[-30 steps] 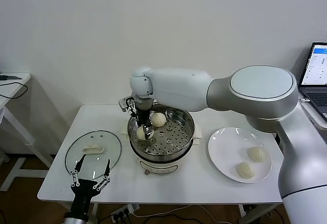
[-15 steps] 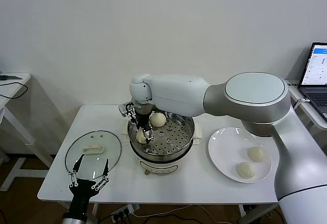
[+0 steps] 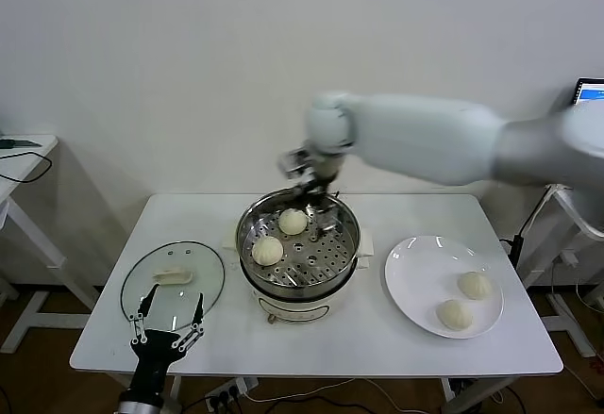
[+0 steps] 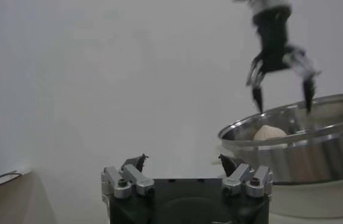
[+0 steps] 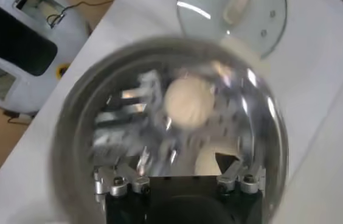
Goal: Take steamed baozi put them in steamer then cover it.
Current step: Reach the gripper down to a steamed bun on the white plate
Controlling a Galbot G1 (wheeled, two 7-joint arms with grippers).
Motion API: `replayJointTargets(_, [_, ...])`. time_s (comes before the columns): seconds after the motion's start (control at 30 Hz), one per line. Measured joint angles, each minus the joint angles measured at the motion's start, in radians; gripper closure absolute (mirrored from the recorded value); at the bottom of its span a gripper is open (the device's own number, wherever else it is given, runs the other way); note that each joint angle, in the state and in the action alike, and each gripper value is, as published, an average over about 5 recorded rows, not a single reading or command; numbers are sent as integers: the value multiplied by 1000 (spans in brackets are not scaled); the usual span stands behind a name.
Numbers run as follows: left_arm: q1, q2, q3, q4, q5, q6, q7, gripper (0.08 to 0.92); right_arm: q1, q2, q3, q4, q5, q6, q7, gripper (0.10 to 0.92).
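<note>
right claw point(image 3: 315, 190) hangs empty w/ fingers spread above the far rim of the steamer point(image 3: 347, 244); two buns point(image 3: 280, 236) sit on its tray, so drop looks done. two more buns point(image 3: 464, 299) wait on the plate point(image 3: 415, 273), prob next pick. lid point(image 3: 172, 280) lies flat on table point(image 3: 377, 334) left of pot, left claw point(image 3: 168, 322) spread wide, empty, just beside its near edge, likely staged for covering.

Robot lab or office test room.
Bare white wall, plain white table point(image 3: 377, 339), a laptop point(image 3: 590, 93) at far right, power strip point(image 3: 222, 397) on the floor.
</note>
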Motion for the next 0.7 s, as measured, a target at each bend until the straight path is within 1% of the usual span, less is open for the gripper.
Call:
replayJointTargets(0.2, [2,-4,9,-4,5,2,0,177,-13,-206,-22,48,-54,42,-15,203])
replayJointTargets(0.33, [7,-9,9,-5,6,2,0,177,-66,-313,-25,59,-100,58,-11,203])
replayJointTargets(0.5, [12,-13,7,1,8,1,0,177,-166,-401,-2,55,-156,70,-1,203])
replayJointTargets(0.7, [10,-19,1,8,8,1,0,177,-294,-457,53,41,-209,74,21,203])
